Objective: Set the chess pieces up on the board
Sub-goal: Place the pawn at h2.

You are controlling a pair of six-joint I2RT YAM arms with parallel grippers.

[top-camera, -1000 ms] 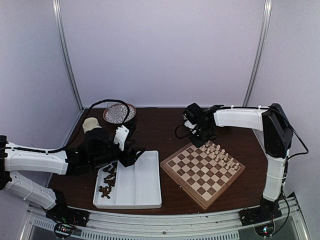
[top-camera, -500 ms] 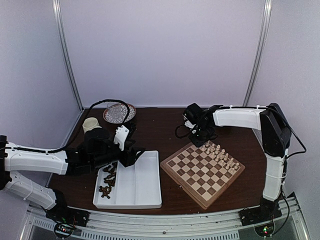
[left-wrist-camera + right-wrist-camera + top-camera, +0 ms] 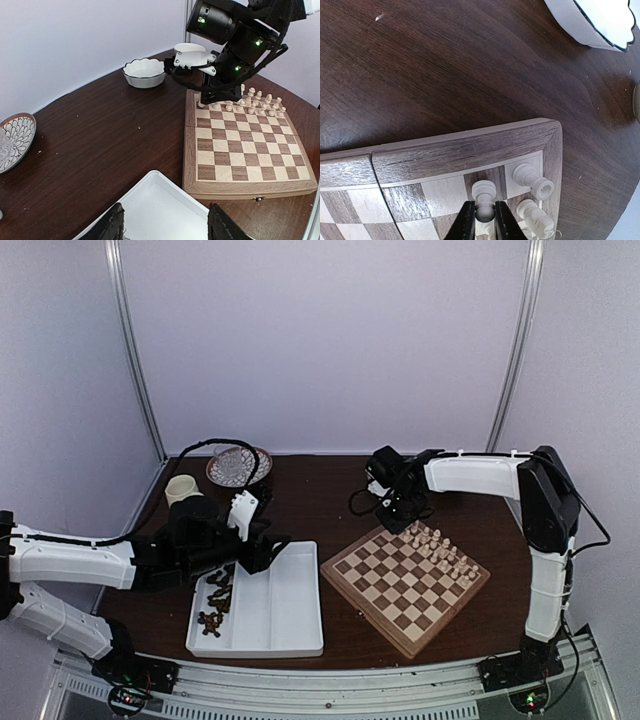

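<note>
As the right end effector (image 3: 484,206) pinches a pale piece (image 3: 484,190) among the pale ranks (image 3: 441,548) on the board (image 3: 398,592), dark pieces (image 3: 213,602) lie unplaced left of it, near the wide left end effector (image 3: 167,216).

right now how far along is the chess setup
Done: cream pieces stand in two rows along the board's far right edge. In hand: the right tool is closed around one cream piece near the board's corner. Left: the dark pieces lie in the tray, with the left tool open above it, holding nothing.
</note>
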